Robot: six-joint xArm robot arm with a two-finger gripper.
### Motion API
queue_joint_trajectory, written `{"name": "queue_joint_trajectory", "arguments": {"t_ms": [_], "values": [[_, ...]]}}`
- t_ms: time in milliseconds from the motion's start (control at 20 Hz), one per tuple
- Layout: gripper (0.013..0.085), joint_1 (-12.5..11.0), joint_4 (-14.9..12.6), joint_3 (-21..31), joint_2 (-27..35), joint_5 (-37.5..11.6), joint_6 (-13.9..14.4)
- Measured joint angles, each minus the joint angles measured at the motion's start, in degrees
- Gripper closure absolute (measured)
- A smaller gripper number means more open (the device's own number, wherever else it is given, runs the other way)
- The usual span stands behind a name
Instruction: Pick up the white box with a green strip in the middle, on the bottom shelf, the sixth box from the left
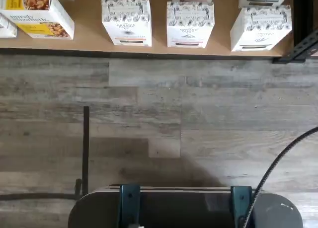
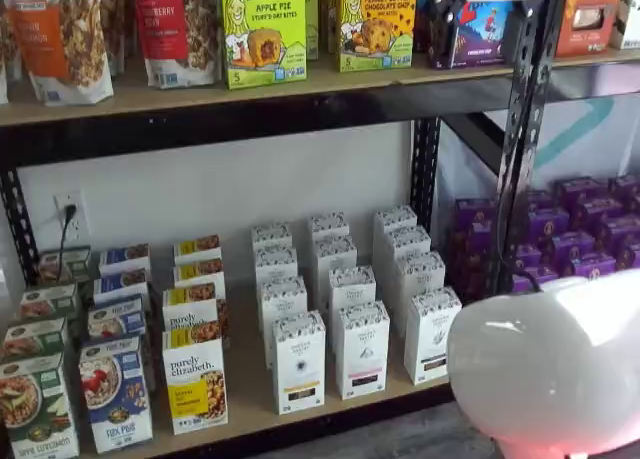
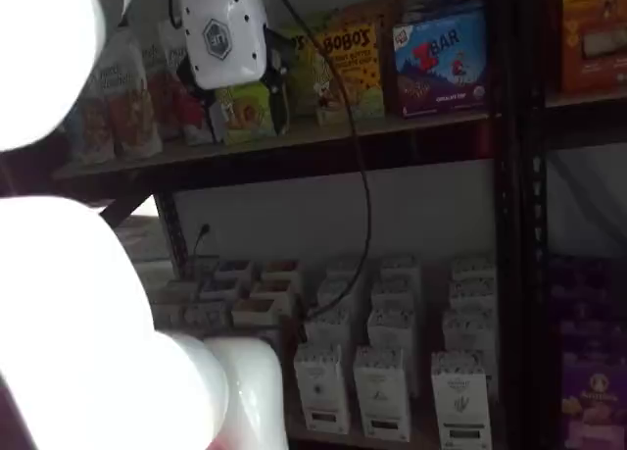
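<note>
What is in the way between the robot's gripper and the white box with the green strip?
Nothing visible. The white box stands at the front of its row on the bottom shelf, clear in front. The gripper hangs open, up by the higher shelf.

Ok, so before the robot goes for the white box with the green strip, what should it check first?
1. White box found, at the end of the front row on the bottom shelf: ok.
2. Box stands upright: ok.
3. Tool open, with a gap between its black fingers: ok.
4. Tool empty: ok.
5. Tool close to the box: not ok. It hangs high up, level with the upper shelf.
6. Gap between the box and the neighbouring white carton: ok. They stand apart.
</note>
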Motion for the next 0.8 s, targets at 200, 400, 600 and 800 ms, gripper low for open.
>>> {"name": "queue_joint_trajectory", "arguments": {"t_ms": [200,400,600,800], "values": [[0.013,0.03,0.51,1.09,0.07,-0.22,0.18],[0.013,0.89,0.06,3.15,-0.29,-0.93,0.86],[0.013,0.89,-0.2,6.24,-1.02,-2.78,0.79],[0.013,0.54,-0.2,9.71,-2.0,-5.68,0.44]]}}
